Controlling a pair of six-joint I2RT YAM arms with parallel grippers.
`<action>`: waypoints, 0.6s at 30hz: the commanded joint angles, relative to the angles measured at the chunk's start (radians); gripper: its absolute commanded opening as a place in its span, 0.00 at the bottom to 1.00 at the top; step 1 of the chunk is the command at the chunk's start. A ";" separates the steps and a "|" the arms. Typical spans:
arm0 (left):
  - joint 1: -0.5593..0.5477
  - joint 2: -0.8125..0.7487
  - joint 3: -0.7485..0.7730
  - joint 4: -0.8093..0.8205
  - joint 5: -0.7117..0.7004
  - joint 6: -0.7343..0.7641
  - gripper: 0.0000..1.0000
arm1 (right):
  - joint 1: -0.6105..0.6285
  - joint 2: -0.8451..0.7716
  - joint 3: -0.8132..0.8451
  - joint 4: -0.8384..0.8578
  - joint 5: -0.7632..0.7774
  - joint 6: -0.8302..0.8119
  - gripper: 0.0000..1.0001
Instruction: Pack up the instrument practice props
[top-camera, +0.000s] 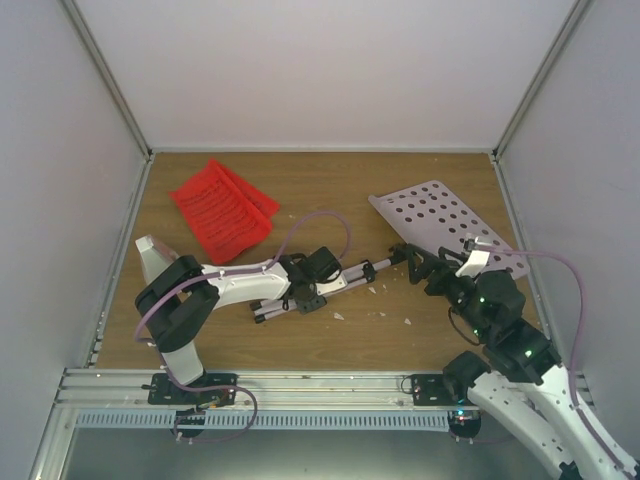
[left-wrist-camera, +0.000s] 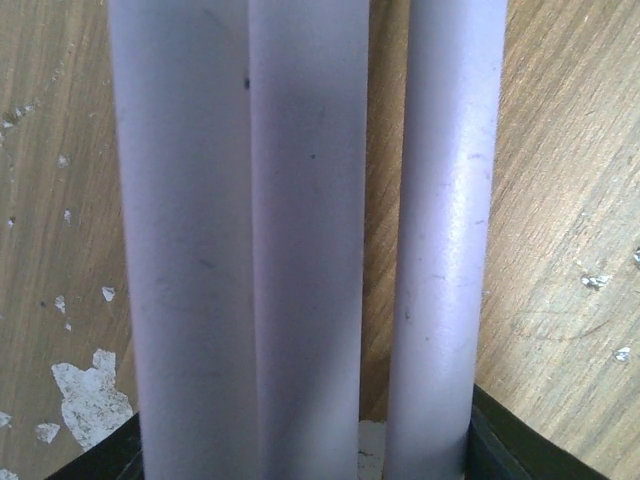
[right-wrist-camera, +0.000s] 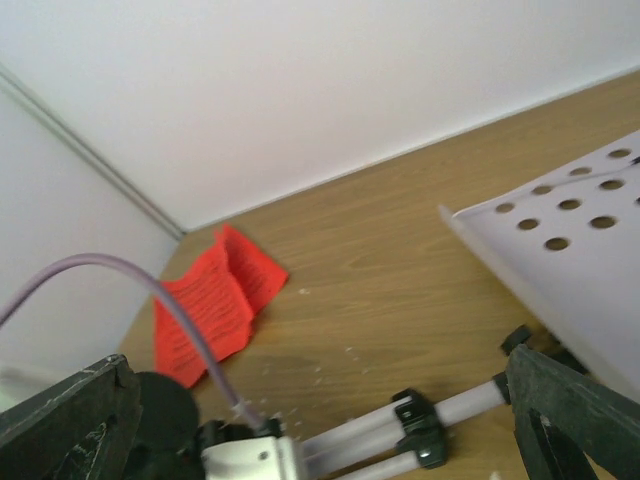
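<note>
- left wrist view is almost filled by three pale tubes of the tripod legs, both ends cut off; only dark slivers of the fingers show in the bottom corners.
- left end effector is about half closed round the bunched legs, a finger against each outer tube.
- where the legs meet the music-stand plate is hidden behind the right arm in the top view.
- right end effector is spread wide and grips nothing; the plate's edge is just beside its right finger, the plate cut off by the frame.
- stand lies flat mid-worktop, plate towards the right wall.
- red ribbed sheets lie far left, well apart from the stand.
- a purple cable arcs over the left wrist.
- white crumbs are scattered by the legs.
- wood-grain worktop, white walls, a metal rail along the near edge.
</note>
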 joint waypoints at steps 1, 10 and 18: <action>0.024 0.004 -0.003 0.063 0.034 -0.031 0.21 | 0.007 0.031 0.009 0.029 0.131 -0.116 1.00; 0.024 0.033 0.000 0.054 0.063 -0.036 0.49 | 0.008 0.041 -0.002 0.053 0.135 -0.143 0.99; 0.024 0.020 0.007 0.051 0.090 -0.048 0.82 | 0.007 0.026 -0.006 0.049 0.152 -0.161 1.00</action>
